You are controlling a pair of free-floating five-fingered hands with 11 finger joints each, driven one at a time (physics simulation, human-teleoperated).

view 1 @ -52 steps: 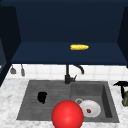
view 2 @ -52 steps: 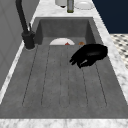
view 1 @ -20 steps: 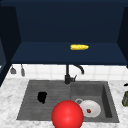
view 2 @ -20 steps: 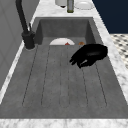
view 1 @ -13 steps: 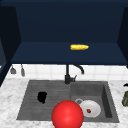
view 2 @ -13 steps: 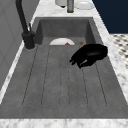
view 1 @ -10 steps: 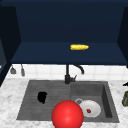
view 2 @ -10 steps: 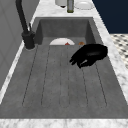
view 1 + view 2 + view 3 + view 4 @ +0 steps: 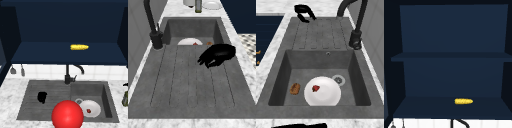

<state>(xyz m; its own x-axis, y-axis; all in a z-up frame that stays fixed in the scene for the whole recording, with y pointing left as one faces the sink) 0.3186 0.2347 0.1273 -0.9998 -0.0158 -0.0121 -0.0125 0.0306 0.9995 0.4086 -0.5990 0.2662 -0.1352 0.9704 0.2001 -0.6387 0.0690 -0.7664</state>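
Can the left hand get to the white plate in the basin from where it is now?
Probably yes. The left hand hovers over the ribbed drainboard, fingers curled and holding nothing, and the plate lies uncovered in the basin beside it. Nothing stands between them; the faucet sits back by the wall.

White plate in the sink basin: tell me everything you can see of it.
The white plate is round, smooth and glossy-looking, lying flat on the floor of the sink basin, toward its front. A small red bit sits on it, left of centre in the right side view. A brown lump lies beside it, apart. The drain is at its edge. No hand touches it.
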